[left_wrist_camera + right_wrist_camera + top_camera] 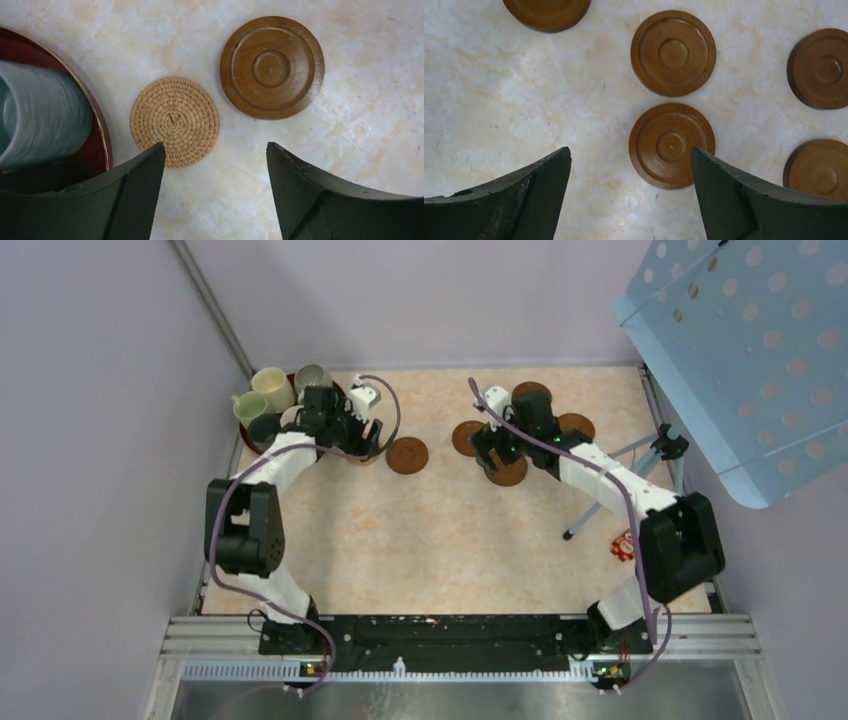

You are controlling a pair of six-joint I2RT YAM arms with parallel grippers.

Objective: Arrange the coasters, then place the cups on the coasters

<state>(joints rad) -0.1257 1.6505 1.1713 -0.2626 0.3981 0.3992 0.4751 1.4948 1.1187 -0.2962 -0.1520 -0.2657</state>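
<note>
My left gripper (pixel 215 147) hangs open over bare table, nothing between its fingers. Just beyond its left fingertip lies a woven tan coaster (pixel 175 121), and a brown wooden coaster (pixel 272 67) sits further out to the right. A ribbed grey cup (pixel 42 120) stands on the dark red tray (pixel 35 47) at the left. From above, several cups (pixel 272 388) crowd that tray behind the left gripper (pixel 365 435). My right gripper (pixel 630 150) is open and empty above several brown coasters; the nearest one (pixel 671 145) lies beside its right fingertip, another (pixel 673 52) just beyond.
A small tripod (pixel 660 450) stands at the table's right edge under a blue perforated panel (pixel 740 350). A small red object (pixel 625 545) lies near the right arm's elbow. One brown coaster (pixel 407 455) sits between the two grippers.
</note>
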